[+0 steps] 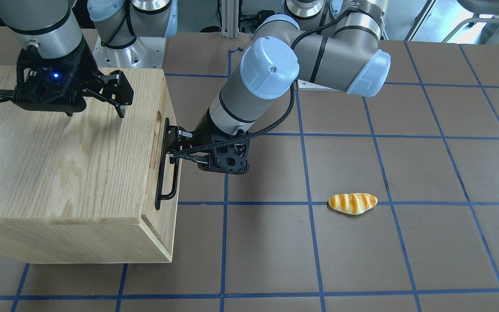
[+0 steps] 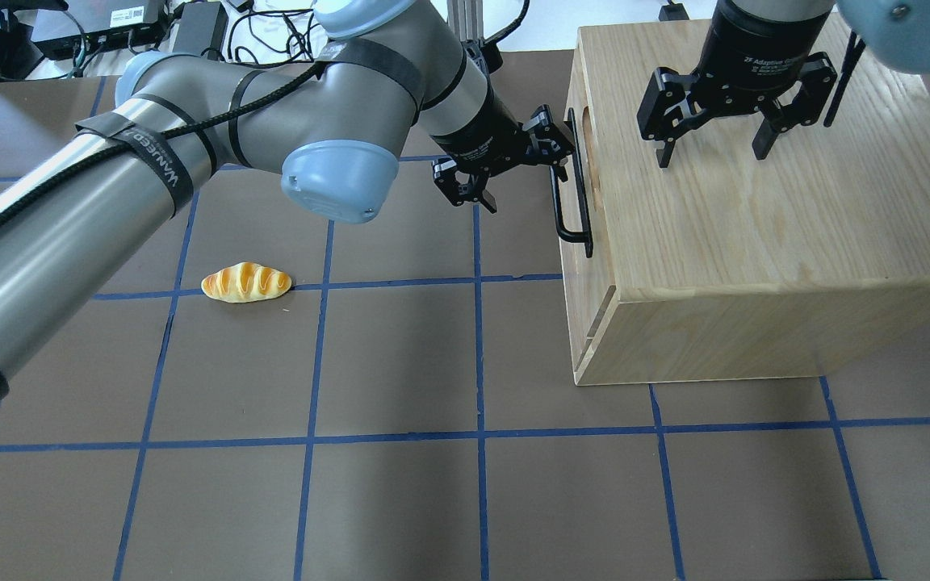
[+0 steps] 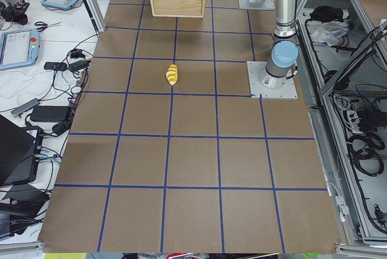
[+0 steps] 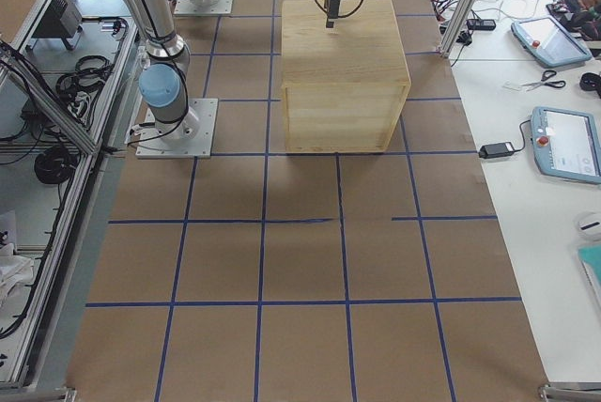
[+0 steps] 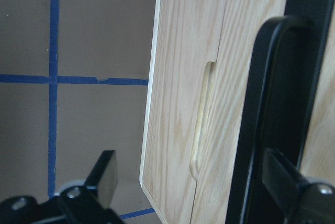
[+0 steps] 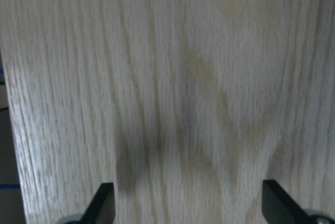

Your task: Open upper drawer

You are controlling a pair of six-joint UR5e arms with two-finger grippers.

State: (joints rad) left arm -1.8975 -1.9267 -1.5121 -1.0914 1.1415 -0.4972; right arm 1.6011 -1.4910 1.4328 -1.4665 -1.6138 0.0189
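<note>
Brown gridded desk (image 2: 400, 363) holds the oak cabinet (image 2: 756, 242) at 2 o'clock in your overhead view, with the upper drawer (image 5: 241, 51) shut and fronting 9. Its black handle (image 5: 256, 109) runs 12-to-6. The left tool (image 5: 191, 166), fingers apart, straddles the bar's 12 end, so pull toward 9. The right tool (image 2: 714, 157) hovers spread over the cabinet top.

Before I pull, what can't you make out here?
1. Left hand to handle contact: left wrist view, black finger blurs into black bar.
2. Upper drawer front: exterior right view, cabinet hides it.
3. Its inside: every view, the cabinet encloses it.
4. Exterior left view: handle too small, cabinet cropped by top edge.
</note>
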